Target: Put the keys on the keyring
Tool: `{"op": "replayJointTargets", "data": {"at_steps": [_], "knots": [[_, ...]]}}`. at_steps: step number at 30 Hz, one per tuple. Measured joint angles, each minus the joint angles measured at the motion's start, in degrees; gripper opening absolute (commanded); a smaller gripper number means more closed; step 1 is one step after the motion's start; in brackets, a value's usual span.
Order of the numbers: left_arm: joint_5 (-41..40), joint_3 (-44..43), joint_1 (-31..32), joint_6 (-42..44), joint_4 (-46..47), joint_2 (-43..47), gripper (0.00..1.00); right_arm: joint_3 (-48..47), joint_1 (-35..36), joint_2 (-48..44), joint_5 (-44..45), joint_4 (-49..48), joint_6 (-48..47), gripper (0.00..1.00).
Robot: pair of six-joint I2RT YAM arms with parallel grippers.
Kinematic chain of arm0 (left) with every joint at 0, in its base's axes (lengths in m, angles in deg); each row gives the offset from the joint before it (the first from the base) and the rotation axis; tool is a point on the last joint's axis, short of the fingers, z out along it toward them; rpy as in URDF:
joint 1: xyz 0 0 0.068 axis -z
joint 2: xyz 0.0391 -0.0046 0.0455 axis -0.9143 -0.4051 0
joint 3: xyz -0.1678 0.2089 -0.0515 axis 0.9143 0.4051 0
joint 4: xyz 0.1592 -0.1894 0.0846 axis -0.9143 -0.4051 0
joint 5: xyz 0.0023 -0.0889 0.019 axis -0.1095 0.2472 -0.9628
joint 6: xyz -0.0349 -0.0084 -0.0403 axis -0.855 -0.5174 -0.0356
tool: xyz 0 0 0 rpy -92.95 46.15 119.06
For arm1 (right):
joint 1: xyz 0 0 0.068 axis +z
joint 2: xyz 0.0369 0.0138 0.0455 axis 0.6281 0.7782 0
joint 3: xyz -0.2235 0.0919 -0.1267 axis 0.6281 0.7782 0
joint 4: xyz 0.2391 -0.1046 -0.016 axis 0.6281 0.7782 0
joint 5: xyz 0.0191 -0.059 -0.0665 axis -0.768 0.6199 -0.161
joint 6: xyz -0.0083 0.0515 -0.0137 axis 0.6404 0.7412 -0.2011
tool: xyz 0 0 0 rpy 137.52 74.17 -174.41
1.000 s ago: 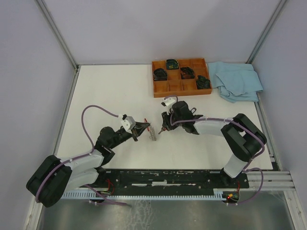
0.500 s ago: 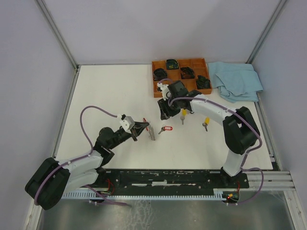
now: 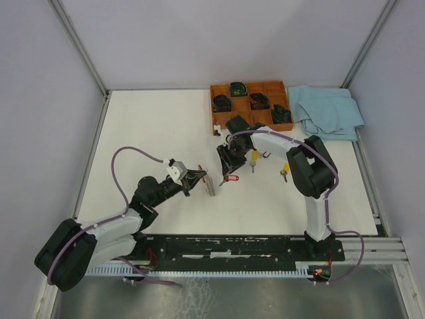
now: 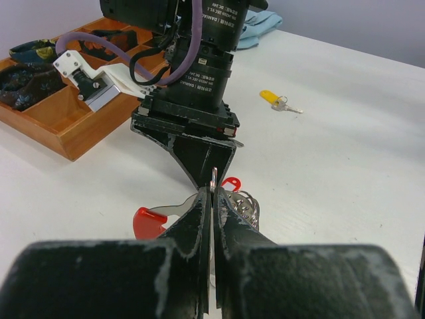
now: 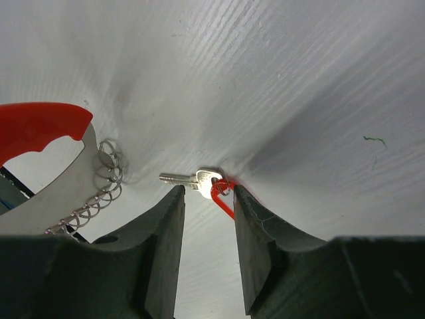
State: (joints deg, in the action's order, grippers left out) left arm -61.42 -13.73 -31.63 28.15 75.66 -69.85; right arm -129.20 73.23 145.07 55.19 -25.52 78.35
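My left gripper [image 3: 196, 178] is shut on the keyring [image 4: 214, 177], holding it upright just above the table. The keyring's curved red band [image 4: 149, 220] and a cluster of small silver rings [image 4: 248, 207] hang beside the fingers. My right gripper [image 5: 206, 193] stands open, pointing down, with one finger on each side of the red-capped key [image 5: 211, 184] lying on the table. That key [image 3: 232, 177] lies just right of the keyring. The two yellow-capped keys [image 3: 253, 157] [image 3: 286, 167] lie farther right.
A wooden compartment tray [image 3: 224, 122] with dark items sits at the back. A blue cloth [image 3: 329, 109] lies to its right. The right arm's wrist [image 4: 196, 80] stands close in front of the left gripper.
The right gripper left the red key on the table beside the keyring, drew back toward the tray, then came down over the key again. The left arm has held still.
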Motion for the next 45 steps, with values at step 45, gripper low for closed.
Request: {"op": "replayJointTargets", "data": {"at_steps": [45], "knots": [[0.04, 0.0, 0.0, -0.02, -0.17, -0.33, 0.03, -0.87, 0.0, 1.55, -1.66, -0.81, 4.31, 0.3]]}}
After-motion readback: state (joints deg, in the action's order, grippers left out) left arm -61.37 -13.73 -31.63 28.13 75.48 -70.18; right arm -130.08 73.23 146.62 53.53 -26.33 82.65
